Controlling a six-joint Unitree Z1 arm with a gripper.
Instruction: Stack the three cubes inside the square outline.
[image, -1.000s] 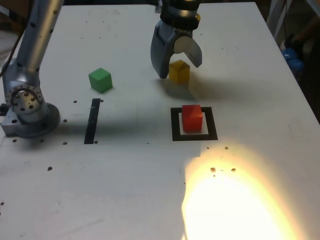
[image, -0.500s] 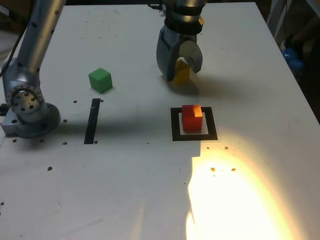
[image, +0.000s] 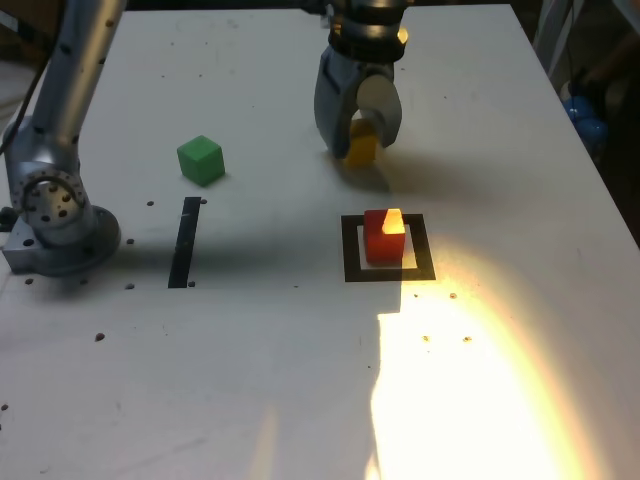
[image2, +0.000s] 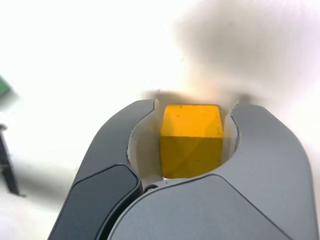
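Since a second ago the tool (image: 361, 143) has closed its jaws onto the yellow cube (image: 360, 148).

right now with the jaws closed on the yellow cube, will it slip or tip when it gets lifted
Probably not. The yellow cube looks stiff, with flat faces that sit squarely between the gripper jaws in the wrist view, so it should hold without rolling. It looks small and plain, so likely light. Its smooth sides might slide a little if the grip is loose.

One cube (image: 362, 148) is enclosed between the jaws of the gripper (image: 358, 150). A second cube (image: 383, 238) is set inside the square outline (image: 350, 262), nearer the camera than the gripper. The third cube (image: 200, 160) is placed toward the exterior view's left of the gripper, with a strip (image: 184, 242) just in front of it.
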